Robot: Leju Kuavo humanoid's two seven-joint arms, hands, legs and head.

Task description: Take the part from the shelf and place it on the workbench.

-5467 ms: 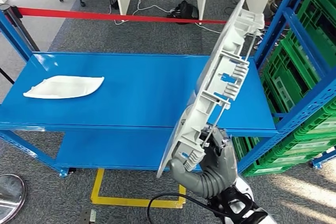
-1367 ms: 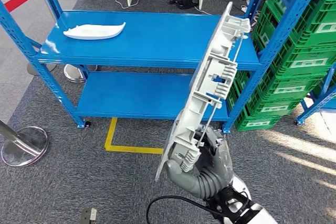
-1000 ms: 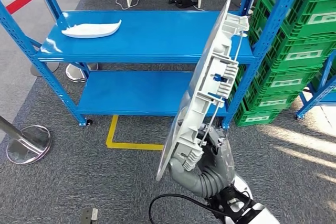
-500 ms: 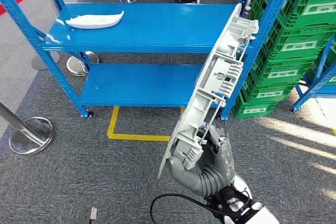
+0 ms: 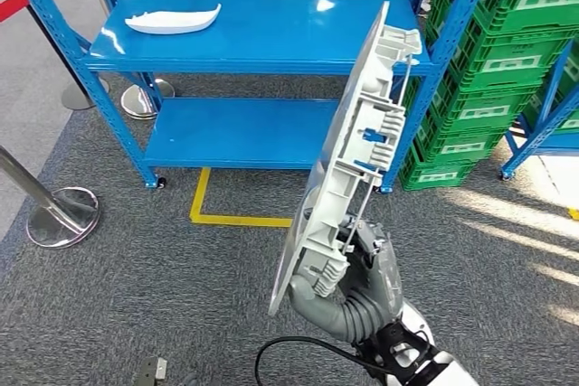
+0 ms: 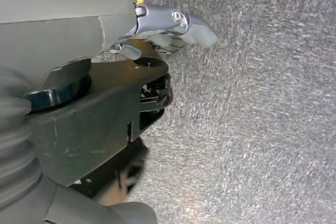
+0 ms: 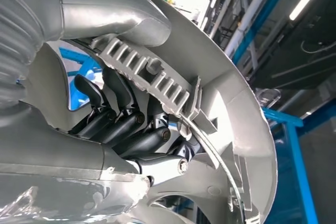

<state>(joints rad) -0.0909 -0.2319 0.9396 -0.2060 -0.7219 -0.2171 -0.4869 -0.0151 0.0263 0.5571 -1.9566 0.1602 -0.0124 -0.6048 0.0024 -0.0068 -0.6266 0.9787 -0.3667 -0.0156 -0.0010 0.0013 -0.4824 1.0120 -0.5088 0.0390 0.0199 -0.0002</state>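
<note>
A long grey-white plastic part (image 5: 355, 146) with ribs and a thin metal rod stands tilted in front of me, held at its lower end by my right hand (image 5: 362, 282). In the right wrist view the grey thumb (image 7: 111, 9) lies over the part's ribbed edge (image 7: 158, 80) and the dark fingers (image 7: 123, 127) curl around behind it. My left hand (image 6: 174, 22) hangs over grey carpet, fingers extended and holding nothing. A second white part (image 5: 173, 18) lies at the left end of the blue shelf's upper deck (image 5: 273, 38).
The blue two-level shelf rack (image 5: 239, 133) stands ahead on grey carpet. Stacked green crates (image 5: 505, 51) fill the rack to the right. A metal stanchion base (image 5: 61, 216) sits at the left, and a yellow floor mark (image 5: 204, 214) lies in front of the shelf.
The whole picture has shifted: the camera has drawn back from the shelf, which now lies farther off and higher up. The part stays in my right hand throughout.
</note>
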